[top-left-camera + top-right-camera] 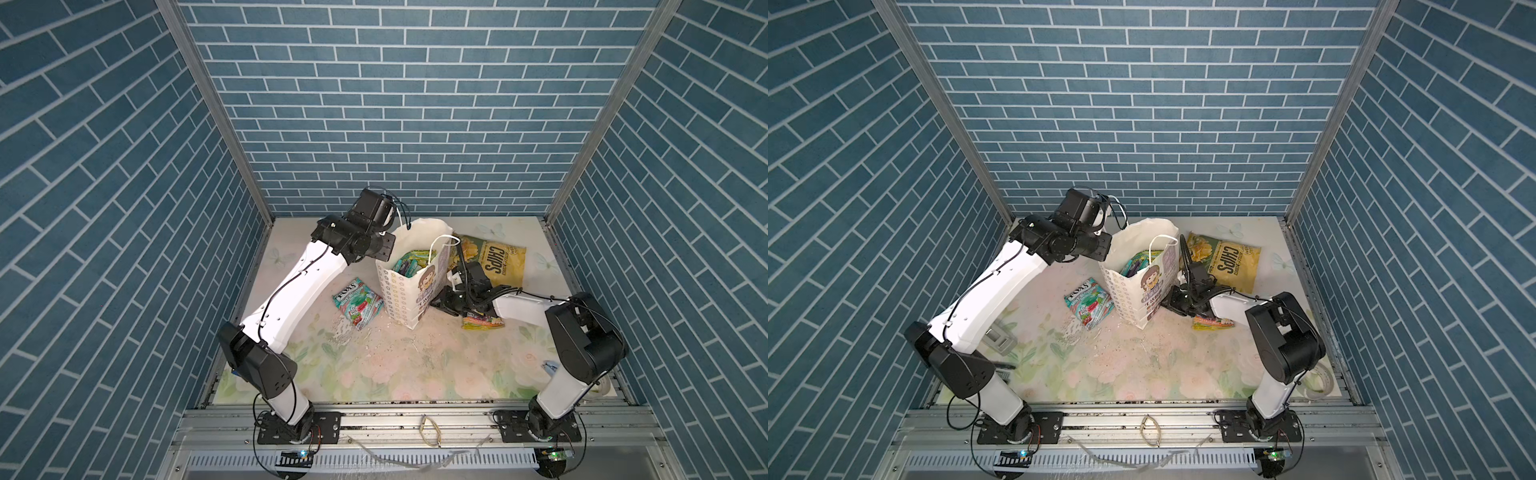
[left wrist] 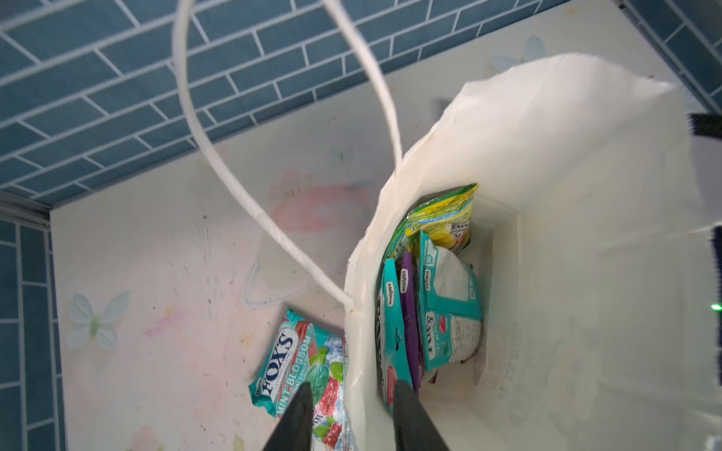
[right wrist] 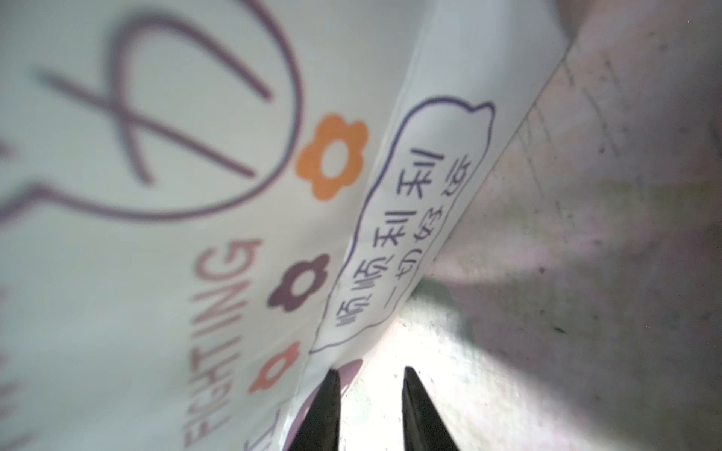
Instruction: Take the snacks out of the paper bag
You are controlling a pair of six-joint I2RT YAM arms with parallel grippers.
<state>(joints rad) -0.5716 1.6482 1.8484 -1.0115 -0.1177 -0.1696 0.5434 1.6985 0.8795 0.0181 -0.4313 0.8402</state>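
One teal FOX'S pouch (image 1: 357,304) lies flat on the floral table (image 1: 374,365) at the eight o'clock of the paper bag (image 1: 399,291), just beside its base. The left gripper (image 2: 351,390) hangs over the standing bag's rim, jaws parted, one finger outside the wall and one inside, clamping nothing. Inside I count four on edge: two teal pouches (image 2: 449,296), one purple pouch (image 2: 408,312) and one green-yellow pouch (image 2: 441,218). At four o'clock the right gripper (image 3: 369,371) sits low by the bag's bottom corner, jaws slightly apart and empty, and one yellow-orange pouch (image 1: 484,323) lies partly under its arm. One CHIPS bag (image 1: 496,259) lies at two o'clock.
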